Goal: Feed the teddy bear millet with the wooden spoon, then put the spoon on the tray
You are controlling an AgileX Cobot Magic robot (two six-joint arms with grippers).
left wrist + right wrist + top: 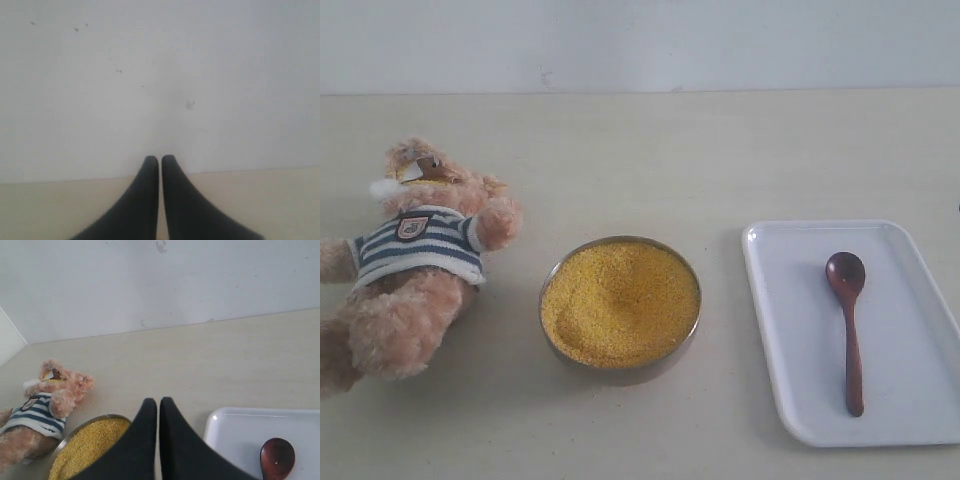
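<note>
A pale beige worktop (650,150) runs back to a white wall (640,40). At the worktop's left edge a teddy bear (415,260) lies on its back. It is fluffy and tan-pink, in a blue-and-white striped shirt with a chest badge. Its head points toward the far edge and its legs toward the near left corner.

Near the middle of the worktop, closer to the near edge, stands a round shallow metal bowl (546,290). It is heaped with millet (620,300), a fine yellow grain. The bowl is just beside the bear but not touching it.

At the right edge lies a white tray (910,400) with rounded corners and a low rim. A dark reddish-brown wooden spoon (851,330) rests flat on it, its bowl end toward the far edge and its handle toward the near edge.

The left tool (160,162) is closed with its black fingers together, gripping nothing, and faces the wall. The right tool (158,404) is likewise closed and empty. It hangs above the worktop, between bowl and tray in its own view.
</note>
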